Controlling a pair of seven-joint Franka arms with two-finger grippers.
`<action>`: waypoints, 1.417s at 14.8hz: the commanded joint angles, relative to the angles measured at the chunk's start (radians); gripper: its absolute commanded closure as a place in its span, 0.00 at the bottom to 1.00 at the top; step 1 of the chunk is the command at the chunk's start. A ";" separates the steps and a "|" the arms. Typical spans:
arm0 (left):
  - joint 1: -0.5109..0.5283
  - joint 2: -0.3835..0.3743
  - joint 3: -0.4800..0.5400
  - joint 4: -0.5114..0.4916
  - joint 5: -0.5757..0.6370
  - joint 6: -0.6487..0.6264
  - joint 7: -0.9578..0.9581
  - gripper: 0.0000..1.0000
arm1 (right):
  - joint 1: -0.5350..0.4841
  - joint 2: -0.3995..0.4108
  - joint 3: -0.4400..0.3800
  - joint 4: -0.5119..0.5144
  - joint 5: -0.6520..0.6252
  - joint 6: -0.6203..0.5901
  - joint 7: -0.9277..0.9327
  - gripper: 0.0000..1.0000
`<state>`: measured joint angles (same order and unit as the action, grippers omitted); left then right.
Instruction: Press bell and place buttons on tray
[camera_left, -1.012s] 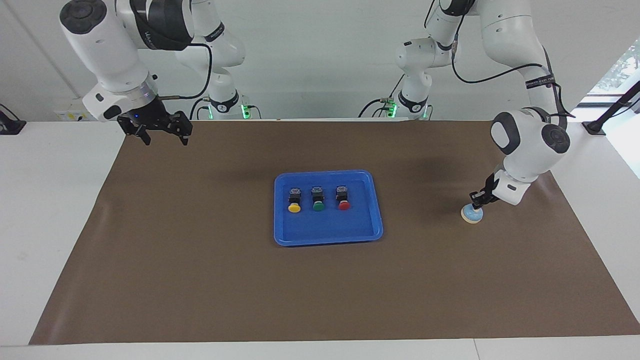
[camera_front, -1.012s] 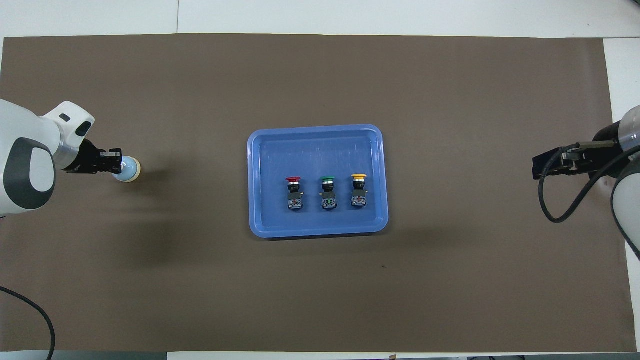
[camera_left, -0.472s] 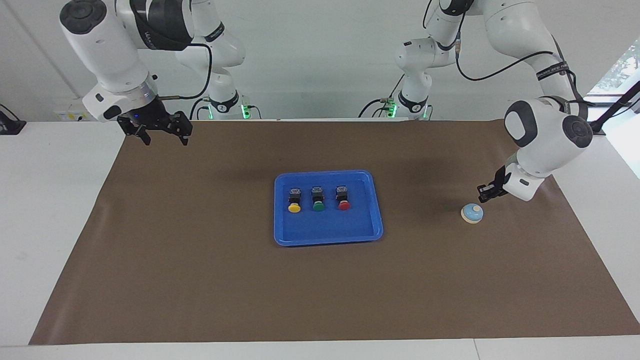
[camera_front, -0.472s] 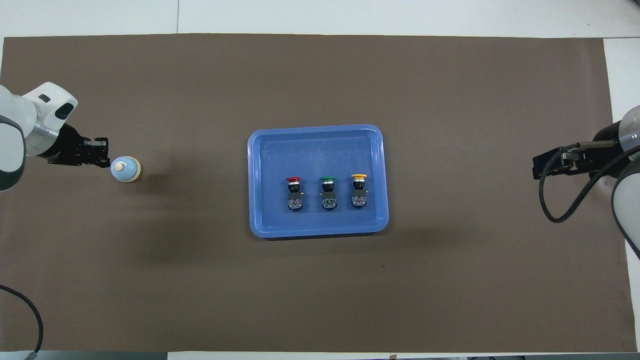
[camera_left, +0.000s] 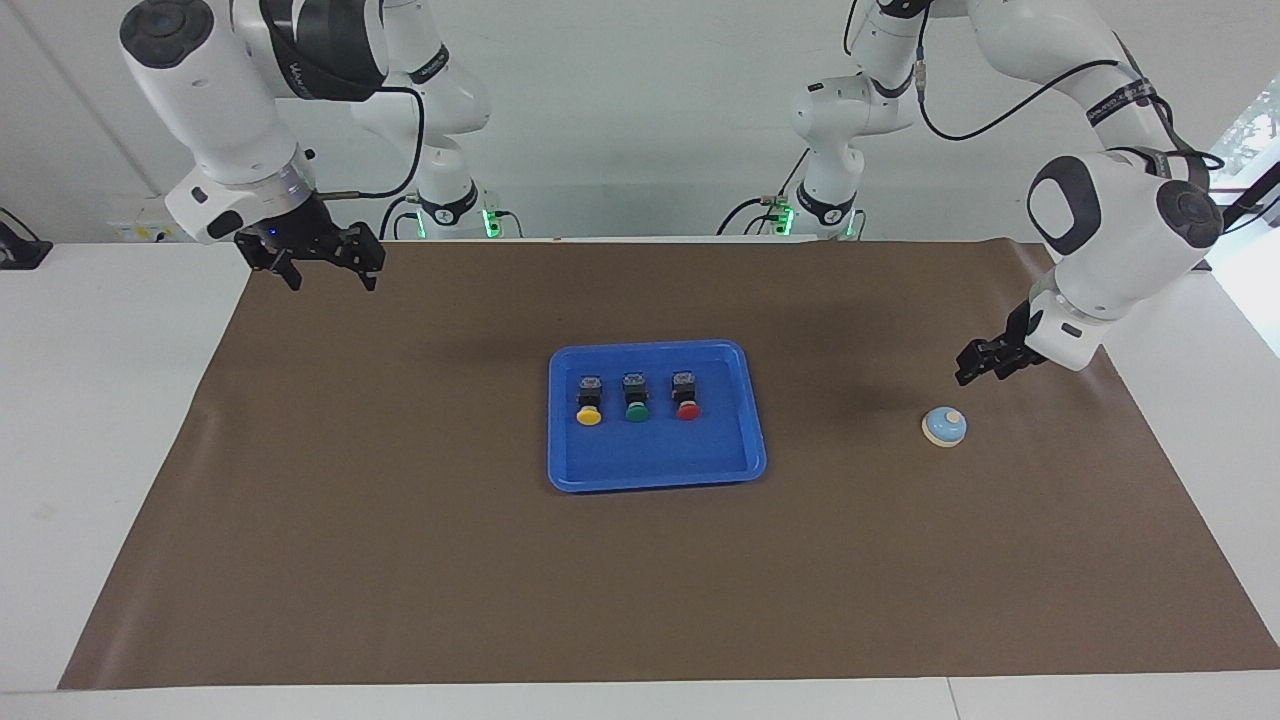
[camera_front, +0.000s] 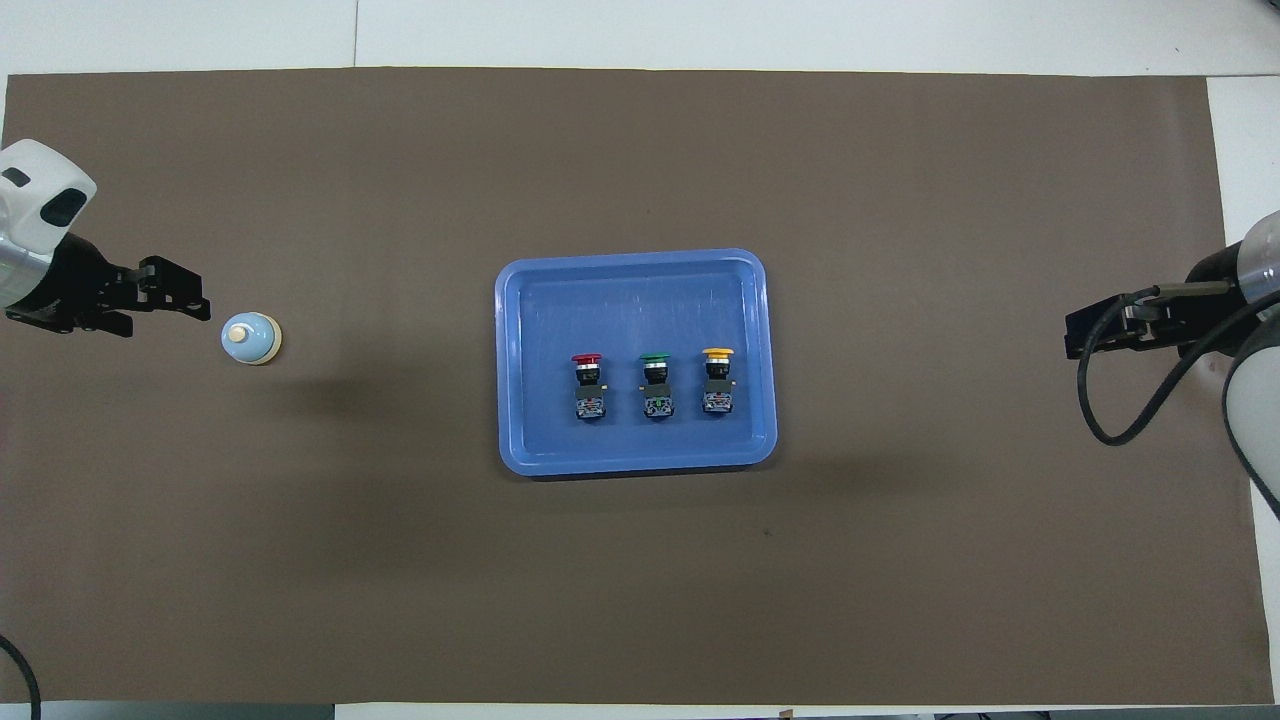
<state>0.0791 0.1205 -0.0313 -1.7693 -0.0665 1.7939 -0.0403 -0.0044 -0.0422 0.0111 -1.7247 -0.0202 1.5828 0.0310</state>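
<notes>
- Facing view first: my left end effector (camera_left: 978, 364) hangs in the air near the bell (camera_left: 944, 426), up and off to the side toward the left arm's end of the bench, with a clear gap between the two.
- Its fingers stand apart; nothing is held in it.
- The bell sits upright on the brown mat (camera_left: 400, 560), well apart from the tray (camera_left: 655, 476), at the left arm's end of the bench. In the overhead view the bell (camera_front: 250, 338) lies just ahead of the left end effector (camera_front: 185, 303), along the line the fingers point in.
- The left arm is by far the nearer one to the bell; any further press would be a short drop back down onto the knob, I reckon.
- My right end effector (camera_left: 325, 270) waits in the air over the mat's end by its own base, fingers apart and empty.
- The tray rests mid-bench and holds all three buttons in a row: the yellow button (camera_left: 589, 400), the green button (camera_left: 635, 398), the red button (camera_left: 686, 396).
- Each button lies on its side, long axis running toward and away from the robots, caps at the end away from them.
- With all three in the tray, I judge the placing part done.
</notes>
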 joint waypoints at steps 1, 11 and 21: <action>-0.006 -0.079 0.008 -0.012 -0.018 -0.085 -0.010 0.00 | -0.012 -0.019 0.010 -0.016 -0.001 -0.003 0.007 0.00; -0.022 -0.139 0.005 -0.013 -0.009 -0.260 0.008 0.00 | -0.012 -0.019 0.010 -0.016 -0.001 -0.003 0.007 0.00; -0.033 -0.122 0.005 0.042 0.051 -0.225 0.060 0.00 | -0.012 -0.019 0.010 -0.016 -0.001 -0.003 0.007 0.00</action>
<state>0.0537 -0.0003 -0.0336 -1.7553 -0.0389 1.5573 0.0050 -0.0044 -0.0422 0.0112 -1.7247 -0.0202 1.5828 0.0310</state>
